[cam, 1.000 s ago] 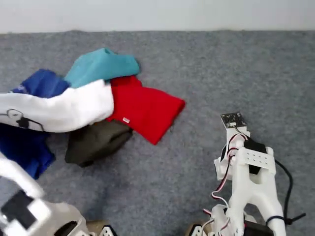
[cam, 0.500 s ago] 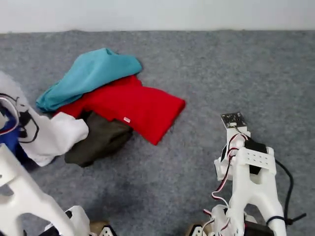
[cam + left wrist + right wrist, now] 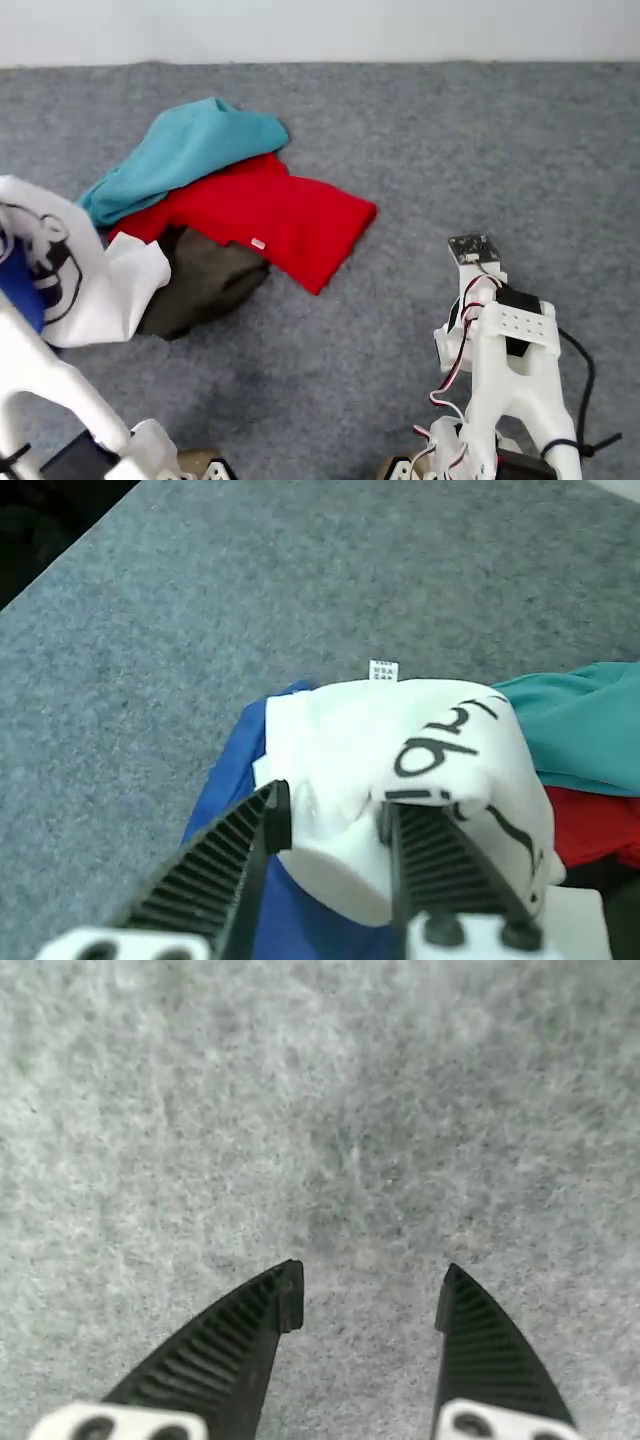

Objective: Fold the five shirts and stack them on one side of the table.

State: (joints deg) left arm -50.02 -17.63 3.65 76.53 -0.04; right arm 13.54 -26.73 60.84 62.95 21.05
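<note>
- The grey counter (image 3: 450, 140) is seen spread wide, and the shirts are heaped on its left half.
- The red shirt (image 3: 290, 220) is laid across the middle of the heap, with one corner stretched toward the centre of the counter.
- The white shirt (image 3: 90, 280), marked with black print, is bunched at the left edge. It is draped over the blue one and overlaps the dark one.
- The teal shirt (image 3: 190, 150) is rested on the far end of the red shirt, crumpled.
- The dark shirt (image 3: 205, 285) is tucked under the red shirt's near edge, between red and white.
- The blue shirt (image 3: 240, 780) is mostly covered by the white shirt, and a strip of it is shown beside the white cloth.
- The left pincer (image 3: 332, 815) is opening over the white shirt, with no cloth pinched between its jaws.
- The right pincer (image 3: 370, 1285) is held with jaws apart over bare counter, well apart from the heap.
</note>
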